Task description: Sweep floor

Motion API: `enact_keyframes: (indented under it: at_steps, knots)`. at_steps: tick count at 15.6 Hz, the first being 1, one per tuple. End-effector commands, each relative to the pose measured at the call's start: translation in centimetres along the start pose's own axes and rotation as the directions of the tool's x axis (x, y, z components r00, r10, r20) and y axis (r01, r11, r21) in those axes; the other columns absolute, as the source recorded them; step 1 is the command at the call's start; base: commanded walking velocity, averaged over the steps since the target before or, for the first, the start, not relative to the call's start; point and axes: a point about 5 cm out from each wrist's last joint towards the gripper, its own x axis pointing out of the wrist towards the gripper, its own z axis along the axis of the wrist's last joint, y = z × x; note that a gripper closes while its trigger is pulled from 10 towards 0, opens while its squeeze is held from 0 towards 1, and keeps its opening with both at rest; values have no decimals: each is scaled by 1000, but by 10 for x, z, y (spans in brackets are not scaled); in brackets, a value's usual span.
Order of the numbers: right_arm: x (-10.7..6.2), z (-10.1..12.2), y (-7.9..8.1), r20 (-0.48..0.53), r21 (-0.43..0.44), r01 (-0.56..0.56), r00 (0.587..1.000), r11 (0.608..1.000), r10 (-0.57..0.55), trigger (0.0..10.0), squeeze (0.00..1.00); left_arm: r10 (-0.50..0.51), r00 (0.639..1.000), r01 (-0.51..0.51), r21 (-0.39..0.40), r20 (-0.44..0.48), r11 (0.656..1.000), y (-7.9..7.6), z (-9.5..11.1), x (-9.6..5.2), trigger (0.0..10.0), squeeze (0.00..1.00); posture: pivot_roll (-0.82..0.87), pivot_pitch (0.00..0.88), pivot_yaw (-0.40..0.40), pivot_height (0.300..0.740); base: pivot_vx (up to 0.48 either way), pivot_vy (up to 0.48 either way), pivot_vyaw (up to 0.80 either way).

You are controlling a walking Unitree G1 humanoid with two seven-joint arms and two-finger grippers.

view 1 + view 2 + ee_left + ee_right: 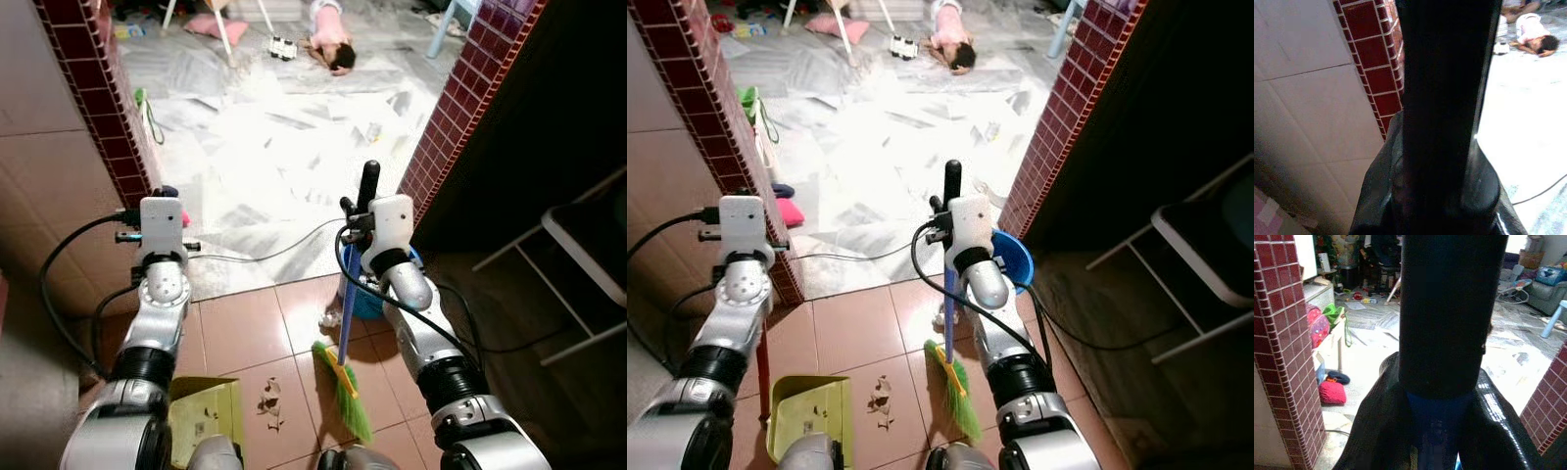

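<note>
**A:** Where is the broom?

**B:** The broom (pixel 343 377) stands nearly upright on the brown floor tiles (pixel 240 328), just ahead of the robot; its green bristles (pixel 345 395) rest on the floor and its blue pole rises to a black grip at the top; the right gripper (pixel 366 201) has its jaws closed around that pole, near the top.

**A:** And the other arm?

**B:** The left gripper (pixel 737 223) is closed on the red handle (pixel 762 364) of a yellow-green dustpan (pixel 809 418); the pan sits flat on the tiles to the left of the bristles, apart from them; in the left wrist view a dark shaft (pixel 1447 98) runs up between the jaws.

**A:** Anything to sweep?

**B:** A small cluster of brown scraps (pixel 882 399) lies on the tiles between the dustpan and the bristles; a few bits lie inside the pan.

**A:** What's around them?

**B:** A blue bucket (pixel 1012 259) sits just behind the right arm; dark red brick pillars (pixel 93 93) frame a doorway ahead; beyond it is a pale marble floor (pixel 274 137) with a grey cable (pixel 265 255) across it; a person (pixel 331 39) lies on that floor far back, near a toy car (pixel 282 47); a white chair (pixel 583 264) stands in the shade on the right.
</note>
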Motion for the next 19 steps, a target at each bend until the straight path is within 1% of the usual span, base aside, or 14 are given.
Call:
enact_keyframes:
  at_steps: [1, 4, 5, 7, 8, 13, 15, 17, 18, 19]
  knots:
    - [0, 7, -10, 26, -22, 42, 999, 999, -42, 10000, 0, 58, 986, -49, -62, 154, 997, -3, 25, 3, 10000, 0, -68, 120, -115, 740, 0, 0, 0]
    - [-1, 8, -15, 31, -40, 60, 998, 997, -59, 10000, 0, 114, 979, -99, -96, 171, 990, -5, 30, 6, 10000, 0, -76, 108, -122, 740, 0, 0, 0]
    - [-1, 8, -16, 32, -43, 63, 998, 997, -61, 10000, 0, 123, 974, -102, -118, 190, 988, -4, 36, 8, 10000, 0, -76, 108, -122, 740, 0, 0, 0]
    - [-1, 10, -18, 42, -52, 69, 997, 996, -66, 10000, 0, 136, 958, -97, -163, 251, 982, -3, 57, 17, 10000, 0, -68, 100, -124, 740, 0, 0, 0]
    - [-1, 10, -19, 47, -55, 72, 996, 996, -69, 10000, 0, 141, 949, -98, -164, 281, 982, -2, 66, 20, 10000, 0, -64, 92, -124, 740, 0, 0, 0]
    - [2, 13, -19, 60, -68, 78, 995, 995, -74, 10000, 0, 185, 918, -109, -226, 350, 968, 5, 94, 30, 10000, 0, -55, 68, -119, 740, 0, 0, 0]
    - [3, 12, -20, 58, -71, 79, 995, 994, -75, 10000, 0, 159, 924, -91, -202, 349, 975, 2, 90, 30, 10000, 0, -56, 65, -115, 740, 0, 0, 0]
    - [3, 12, -20, 56, -72, 82, 995, 994, -78, 10000, 0, 135, 932, -75, -185, 336, 980, 0, 82, 27, 10000, 0, -59, 64, -112, 740, 0, 0, 0]
    - [2, 11, -21, 53, -75, 84, 995, 994, -80, 10000, 0, 104, 936, -52, -159, 336, 986, -3, 74, 24, 10000, 0, -57, 63, -110, 740, 0, 0, 0]
    - [0, 9, -21, 48, -77, 84, 996, 993, -81, 10000, 0, 90, 938, -41, -151, 336, 988, -3, 71, 22, 10000, 0, -57, 63, -110, 740, 0, 0, 0]
